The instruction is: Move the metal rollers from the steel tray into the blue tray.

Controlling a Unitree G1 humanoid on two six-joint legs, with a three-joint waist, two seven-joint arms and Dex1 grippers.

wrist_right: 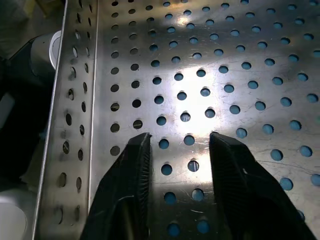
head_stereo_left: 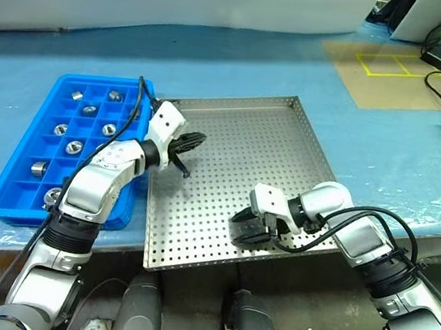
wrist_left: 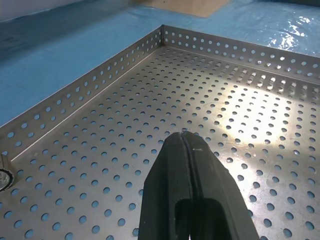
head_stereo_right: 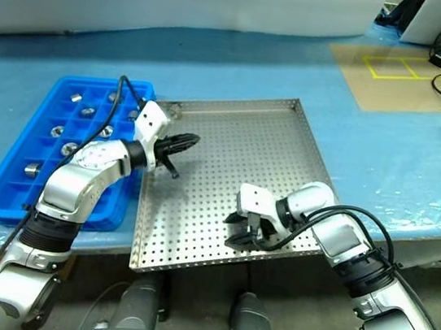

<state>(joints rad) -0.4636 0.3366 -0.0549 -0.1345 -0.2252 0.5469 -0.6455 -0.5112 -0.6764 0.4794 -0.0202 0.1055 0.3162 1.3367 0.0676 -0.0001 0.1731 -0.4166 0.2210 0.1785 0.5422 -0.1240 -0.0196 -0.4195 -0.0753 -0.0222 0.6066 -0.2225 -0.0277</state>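
Rollers (head_stereo_left: 74,147): nine in blue tray (head_stereo_left: 20,155)

From the head, both eye views look forward and down over the counter (head_stereo_left: 243,61), sharing the steel tray (head_stereo_left: 281,141) and blue tray (head_stereo_left: 16,186) from slightly offset angles. The left wrist camera skims low across that steel tray toward its far corner. The right wrist camera hangs close above its near rim.
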